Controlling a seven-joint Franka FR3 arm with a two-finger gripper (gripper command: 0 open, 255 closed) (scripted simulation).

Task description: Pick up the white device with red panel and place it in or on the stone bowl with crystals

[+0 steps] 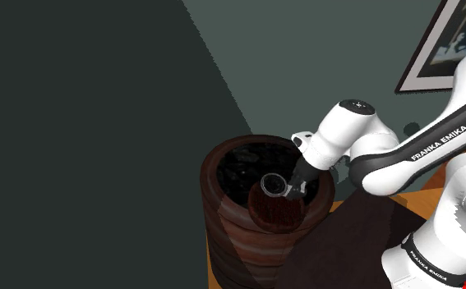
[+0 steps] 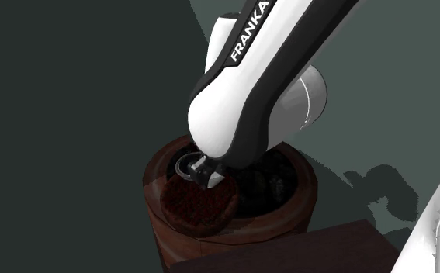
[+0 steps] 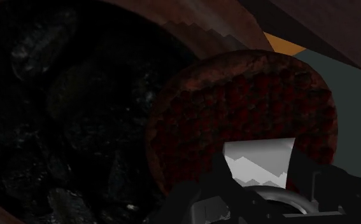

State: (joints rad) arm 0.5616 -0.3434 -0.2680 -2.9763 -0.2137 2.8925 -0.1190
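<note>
Low over the brown bowl of dark crystals, my gripper hangs with its jaws clamped on the white tab of the device, a round slab with a dark red textured face. On my feeds the slab stands tilted at the bowl's rim, beside the crystals; whether it touches the rim I cannot tell

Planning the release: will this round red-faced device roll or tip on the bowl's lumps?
Probably stiff: the device holds its disc shape in the hand. Likely to settle tilted, since the crystals look lumpy. On edge, it might roll.
</note>
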